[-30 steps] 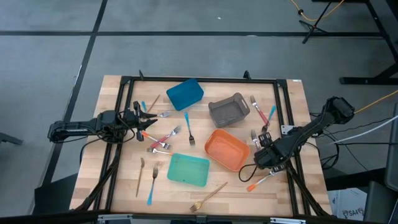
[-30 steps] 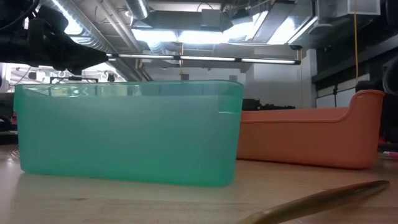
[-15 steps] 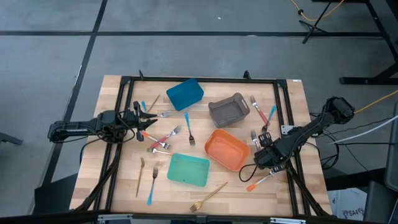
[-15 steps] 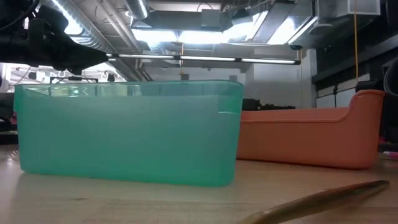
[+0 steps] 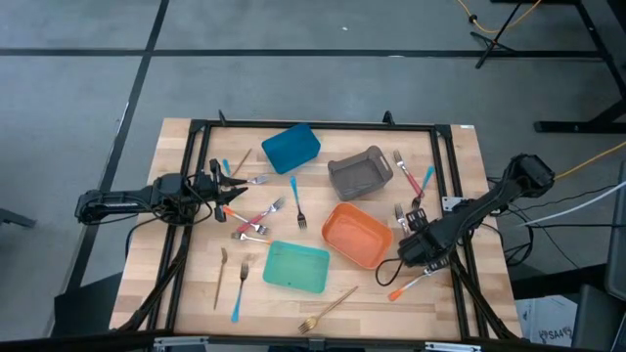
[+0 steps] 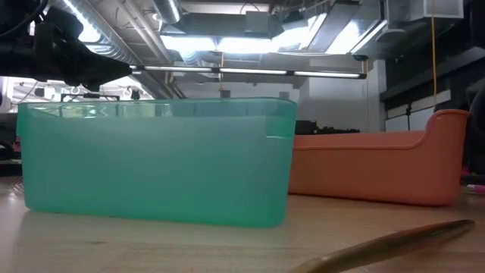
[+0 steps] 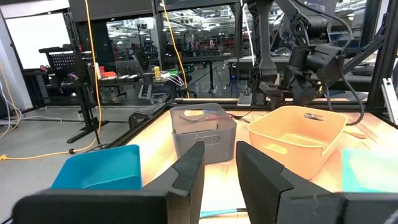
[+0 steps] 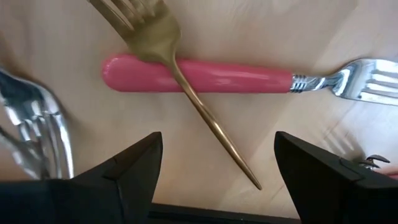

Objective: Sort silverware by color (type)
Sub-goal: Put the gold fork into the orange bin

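The silverware lies scattered on the wooden table (image 5: 196,147). In the right wrist view a pink-handled fork (image 8: 199,74) lies flat on the wood, and a gold fork (image 8: 186,81) rests slantwise across its handle. My right gripper (image 8: 217,168) hangs open just above them, pointing down, a finger on either side, touching nothing. It stands right of the orange bin (image 5: 357,235). My left gripper (image 7: 217,168) is level at the table's left, open, with nothing between its fingers.
A blue bin (image 5: 290,147), a grey bin (image 5: 359,172) and a teal bin (image 5: 296,266) stand mid-table. Loose forks: blue-handled (image 5: 296,200), pink-handled (image 5: 259,217), orange-handled (image 5: 409,286), gold (image 5: 328,310) near the front edge. More silver tines (image 8: 37,124) lie beside my right gripper.
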